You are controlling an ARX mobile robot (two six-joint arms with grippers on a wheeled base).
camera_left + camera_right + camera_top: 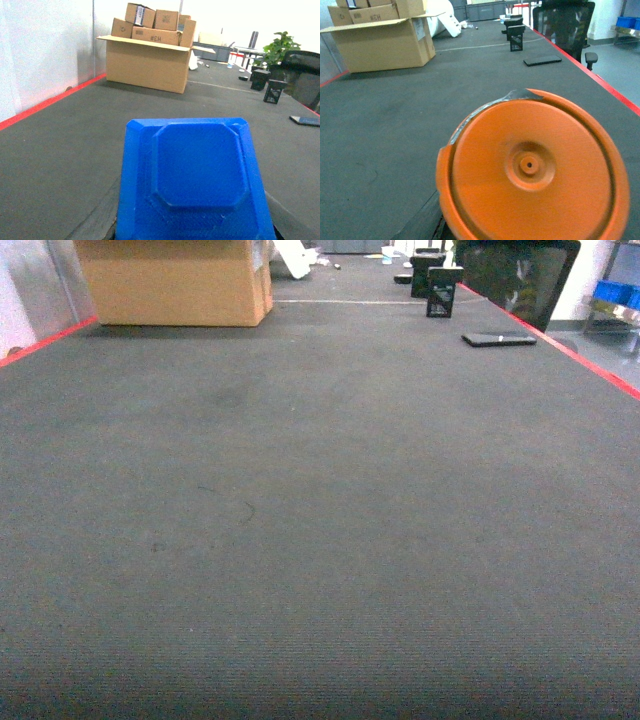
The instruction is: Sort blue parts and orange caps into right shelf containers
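A blue part [197,180], a square piece with a raised octagonal face, fills the lower left wrist view. My left gripper [195,225] is shut on it, with a grey finger [97,222] showing beside each lower corner. An orange cap [532,172], round with a small centre hub, fills the lower right wrist view. It is held in my shut right gripper [530,200]; a grey fingertip [520,94] peeks over its far rim. Blue containers [612,292] sit on a shelf at the far right, also seen as blue containers [626,21]. Neither gripper shows in the head view.
Dark grey carpet [300,520] stretches ahead, bordered by a red line [590,365] on the right. A large cardboard box [175,280] stands far left. A black office chair [520,275], small black crates [443,290] and a flat black object [498,338] lie far right.
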